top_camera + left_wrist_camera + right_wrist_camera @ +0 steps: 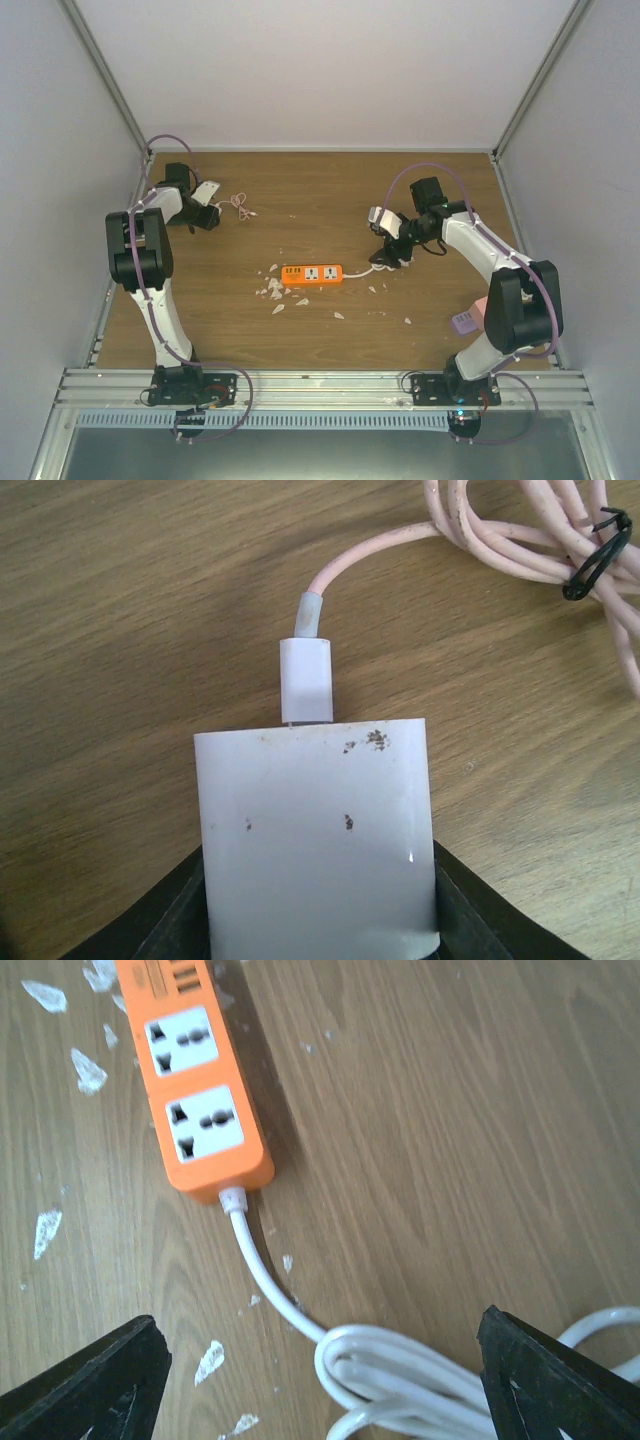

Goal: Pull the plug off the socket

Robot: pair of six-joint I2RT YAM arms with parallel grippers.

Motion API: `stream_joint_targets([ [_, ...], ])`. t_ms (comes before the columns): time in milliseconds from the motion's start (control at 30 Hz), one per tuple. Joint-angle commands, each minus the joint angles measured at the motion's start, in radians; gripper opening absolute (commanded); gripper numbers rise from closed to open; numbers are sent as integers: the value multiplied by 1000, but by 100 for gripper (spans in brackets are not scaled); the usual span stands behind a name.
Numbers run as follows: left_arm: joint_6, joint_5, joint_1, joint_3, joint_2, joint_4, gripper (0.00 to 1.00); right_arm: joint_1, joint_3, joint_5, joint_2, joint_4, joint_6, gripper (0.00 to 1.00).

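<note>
The orange socket strip [312, 273] lies mid-table, and both of its outlets [195, 1090] show nothing plugged in. Its white cord [268, 1265] runs to a coil [400, 1380]. My right gripper [320, 1385] is open, its black fingers [95, 1385] standing wide on either side of that coil without touching it. At the far left of the table, my left gripper [200, 207] is shut on the plug [315, 830], a white block lying against the wood. A white connector [306, 678] sticks out of the plug, with a bundled pink cable [520, 535] attached.
White flakes [272, 290] are scattered around the strip and to its right. A small purple and pink object [466, 321] sits by the right arm's lower link. Grey enclosure walls close in the left, right and back, and a metal rail [320, 385] runs along the near edge.
</note>
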Motion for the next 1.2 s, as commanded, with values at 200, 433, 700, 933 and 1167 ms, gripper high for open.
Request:
stream_joint_targets([
  [200, -5, -9, 5, 13, 4, -22, 62, 30, -31, 169, 32, -55, -171, 83],
  [433, 5, 10, 4, 6, -35, -29, 79, 76, -28, 224, 65, -30, -196, 81],
  [700, 49, 42, -40, -13, -162, -7, 94, 126, -37, 306, 136, 21, -197, 77],
  [933, 48, 58, -126, -13, -259, 1, 99, 125, -7, 362, 197, -2, -279, 75],
  [1167, 34, 80, -226, -42, -335, 16, 99, 94, 31, 434, 278, 42, -303, 68],
])
